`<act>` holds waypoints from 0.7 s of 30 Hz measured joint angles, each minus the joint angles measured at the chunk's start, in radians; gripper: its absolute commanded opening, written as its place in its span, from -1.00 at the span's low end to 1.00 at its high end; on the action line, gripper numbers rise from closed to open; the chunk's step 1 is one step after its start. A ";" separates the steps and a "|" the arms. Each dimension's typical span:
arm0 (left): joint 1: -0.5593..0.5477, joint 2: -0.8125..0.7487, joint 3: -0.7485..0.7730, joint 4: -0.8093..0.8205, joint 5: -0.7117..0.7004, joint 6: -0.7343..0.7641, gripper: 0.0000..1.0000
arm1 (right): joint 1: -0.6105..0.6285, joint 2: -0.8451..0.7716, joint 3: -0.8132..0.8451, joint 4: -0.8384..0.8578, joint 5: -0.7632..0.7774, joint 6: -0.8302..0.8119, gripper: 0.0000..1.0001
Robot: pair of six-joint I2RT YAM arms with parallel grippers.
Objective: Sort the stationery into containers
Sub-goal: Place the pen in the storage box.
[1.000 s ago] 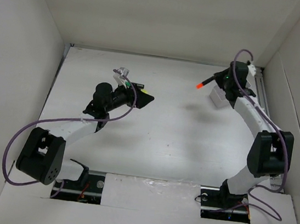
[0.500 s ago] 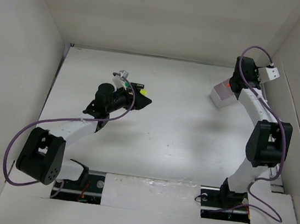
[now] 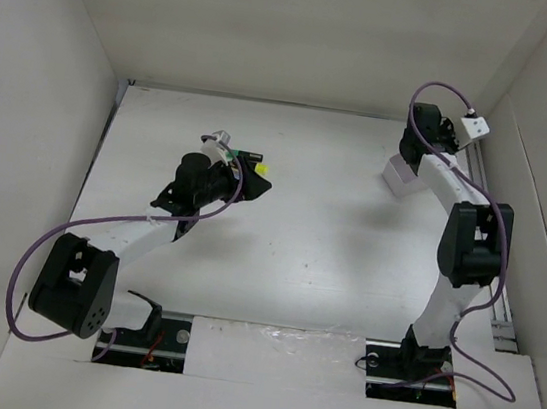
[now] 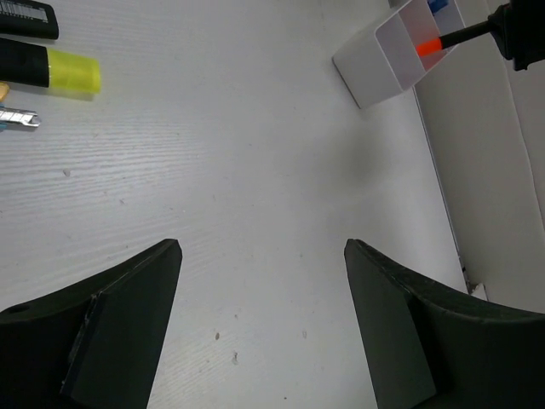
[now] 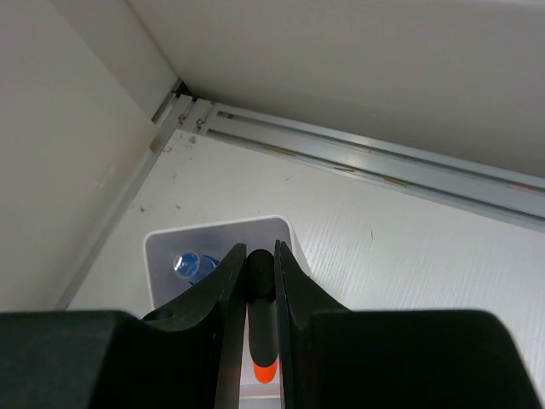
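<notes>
My right gripper [image 5: 260,252] is shut on a black highlighter with an orange end [image 5: 265,370]. It holds it orange end down over the white divided box [image 5: 213,228]. A blue-capped bottle [image 5: 191,264] lies in the box's far compartment. In the top view the right gripper [image 3: 414,155] is over the box [image 3: 398,177] at the back right. My left gripper [image 4: 262,249] is open and empty above bare table. A yellow-ended highlighter [image 4: 53,69], another black item [image 4: 25,13] and a metal scissors tip [image 4: 17,118] lie to its far left.
The workspace is walled in white. A metal rail [image 5: 366,162] runs along the floor by the wall behind the box. The left gripper [image 3: 254,184] sits beside the stationery pile [image 3: 228,150] at the back left. Purple cables hang from both arms.
My right gripper has swung from pointing left with the orange highlighter held out to hanging over the box, orange end down. The left arm has barely moved.
</notes>
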 measured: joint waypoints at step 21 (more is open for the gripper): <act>0.000 -0.001 0.014 -0.062 -0.124 0.002 0.18 | 0.076 0.021 0.039 -0.077 0.000 0.045 -0.03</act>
